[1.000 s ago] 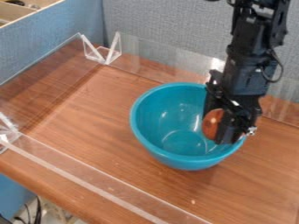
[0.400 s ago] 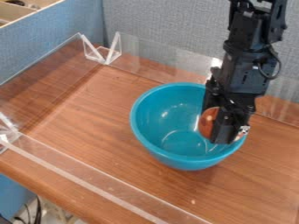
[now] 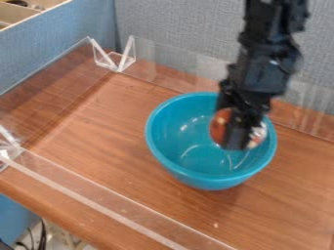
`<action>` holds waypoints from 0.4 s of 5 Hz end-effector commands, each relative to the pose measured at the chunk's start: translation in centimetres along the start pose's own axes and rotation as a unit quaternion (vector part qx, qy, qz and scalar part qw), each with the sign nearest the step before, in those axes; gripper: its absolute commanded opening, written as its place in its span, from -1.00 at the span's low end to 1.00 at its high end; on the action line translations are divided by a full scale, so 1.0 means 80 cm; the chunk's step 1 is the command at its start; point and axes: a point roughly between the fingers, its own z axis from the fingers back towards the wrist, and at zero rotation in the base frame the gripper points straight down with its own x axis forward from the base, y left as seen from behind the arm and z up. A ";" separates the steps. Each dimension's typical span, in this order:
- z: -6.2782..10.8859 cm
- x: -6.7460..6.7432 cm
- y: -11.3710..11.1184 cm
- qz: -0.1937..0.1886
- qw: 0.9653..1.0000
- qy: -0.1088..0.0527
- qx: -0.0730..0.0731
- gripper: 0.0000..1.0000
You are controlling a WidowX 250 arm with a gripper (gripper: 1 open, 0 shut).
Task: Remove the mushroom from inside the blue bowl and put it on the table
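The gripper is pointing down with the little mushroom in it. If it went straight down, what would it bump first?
Probably the inside of the round glossy turquoise-blue bowl: the black gripper, holding the small reddish-brown mushroom, hangs above it, though depth is unclear.

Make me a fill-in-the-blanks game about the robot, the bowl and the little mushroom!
1. The end effector is shut on the ____.
2. The bowl is colored ____.
3. The mushroom hangs above the ____, not above the bare table.
4. The table is made of brown ____.

Missing words: mushroom; blue; bowl; wood
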 end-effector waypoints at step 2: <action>0.044 -0.092 0.079 0.106 0.994 -0.011 0.015 -1.00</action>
